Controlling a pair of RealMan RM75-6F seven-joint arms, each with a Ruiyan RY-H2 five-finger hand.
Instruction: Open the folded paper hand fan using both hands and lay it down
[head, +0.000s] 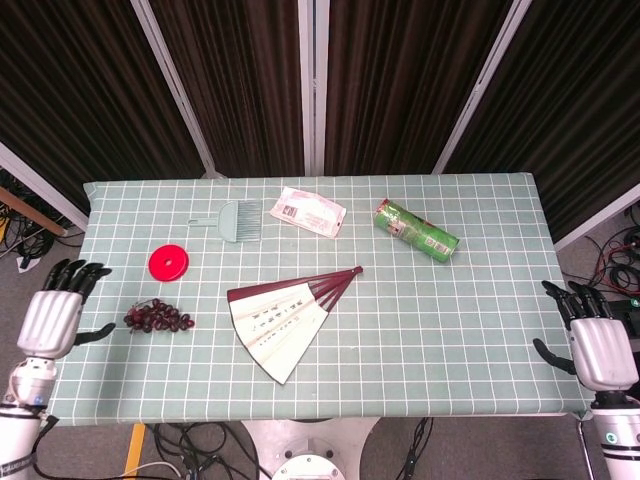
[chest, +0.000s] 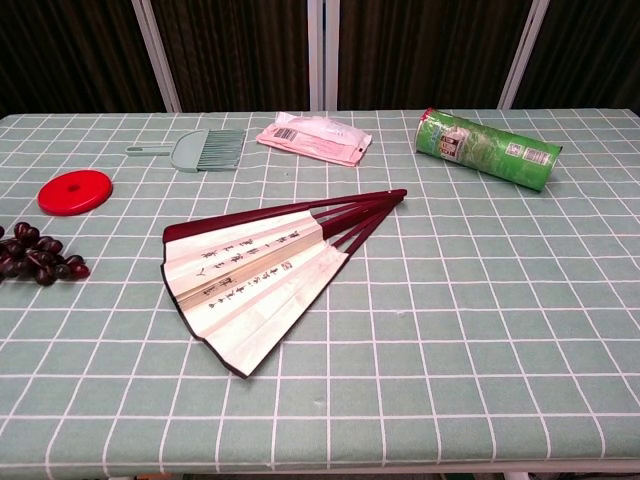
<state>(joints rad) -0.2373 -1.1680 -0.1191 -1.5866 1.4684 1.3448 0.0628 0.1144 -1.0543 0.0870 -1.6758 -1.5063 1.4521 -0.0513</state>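
Note:
The paper fan (head: 286, 316) (chest: 260, 274) lies spread partly open and flat on the green checked table (head: 450, 300), its dark red ribs meeting at the upper right and its cream leaf facing up. My left hand (head: 57, 318) hovers over the table's left edge, well to the left of the fan, fingers apart and holding nothing. My right hand (head: 594, 342) hangs off the table's right edge, also spread and empty. Neither hand shows in the chest view.
A bunch of dark grapes (head: 157, 317) lies between my left hand and the fan. A red disc (head: 168, 263), a small green brush (head: 235, 220), a pink packet (head: 310, 211) and a green tube (head: 416, 230) sit along the far half of the table.

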